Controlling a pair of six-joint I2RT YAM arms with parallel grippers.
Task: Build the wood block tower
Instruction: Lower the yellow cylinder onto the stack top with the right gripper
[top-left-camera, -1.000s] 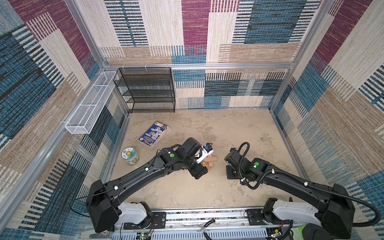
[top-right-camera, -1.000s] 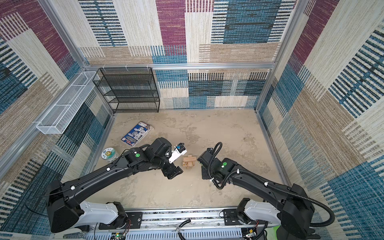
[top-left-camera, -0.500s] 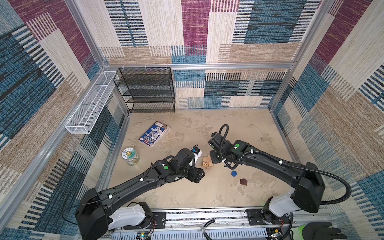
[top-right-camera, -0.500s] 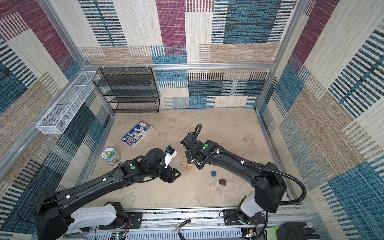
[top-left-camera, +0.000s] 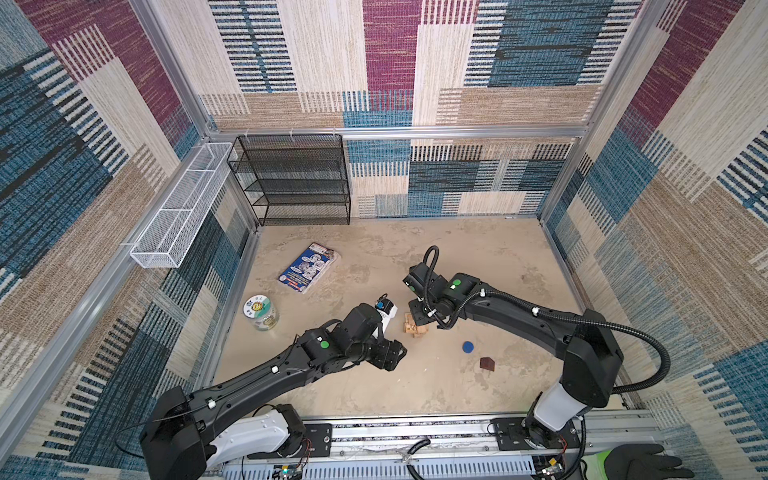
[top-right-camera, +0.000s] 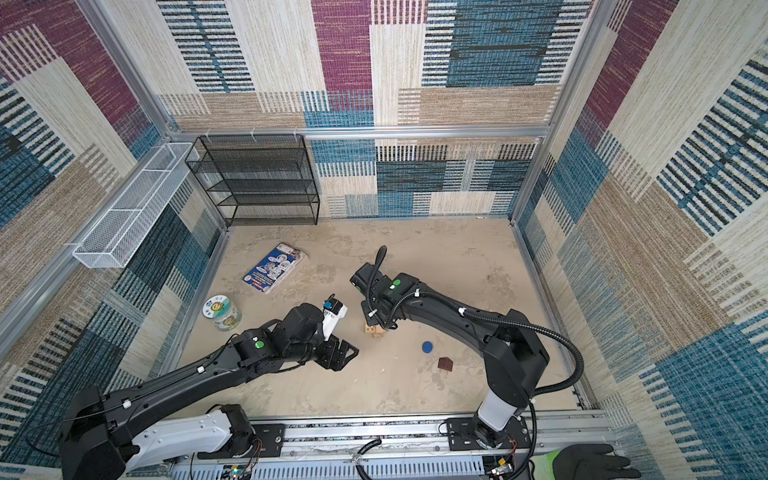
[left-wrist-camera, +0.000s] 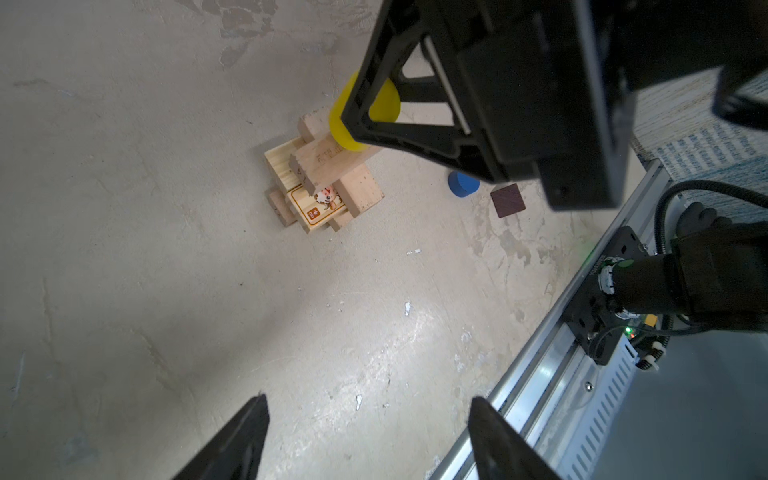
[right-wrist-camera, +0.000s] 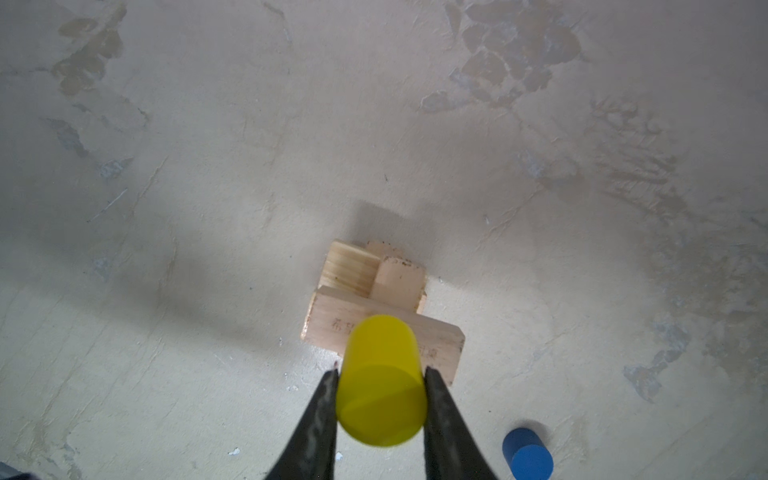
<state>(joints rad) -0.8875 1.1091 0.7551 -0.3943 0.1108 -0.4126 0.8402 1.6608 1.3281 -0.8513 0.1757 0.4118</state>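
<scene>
The tower (top-left-camera: 414, 328) (top-right-camera: 375, 330) is a low criss-cross stack of pale wood blocks (left-wrist-camera: 324, 178) on the floor, one with a printed picture. My right gripper (right-wrist-camera: 380, 372) is shut on the yellow cylinder (right-wrist-camera: 380, 382) (left-wrist-camera: 384, 106), holding it upright just above the stack's top bar (right-wrist-camera: 436, 345). My left gripper (left-wrist-camera: 368, 401) (top-left-camera: 397, 357) stands open and empty, to the front left of the stack and apart from it. A blue disc (top-left-camera: 468, 347) (right-wrist-camera: 528, 455) and a dark-brown piece (top-left-camera: 487, 363) (left-wrist-camera: 507, 200) lie loose to the stack's right.
A blue printed packet (top-left-camera: 308, 268) and a round labelled jar (top-left-camera: 260, 311) lie at the left. A black wire rack (top-left-camera: 293, 178) stands at the back and a white wire basket (top-left-camera: 178, 208) hangs on the left wall. A gloved hand (top-left-camera: 640, 461) rests beyond the front rail (top-left-camera: 415, 432).
My right arm swung from the front right over to the stack, uncovering the blue disc and brown piece. My left gripper drew back from the stack toward the front.
</scene>
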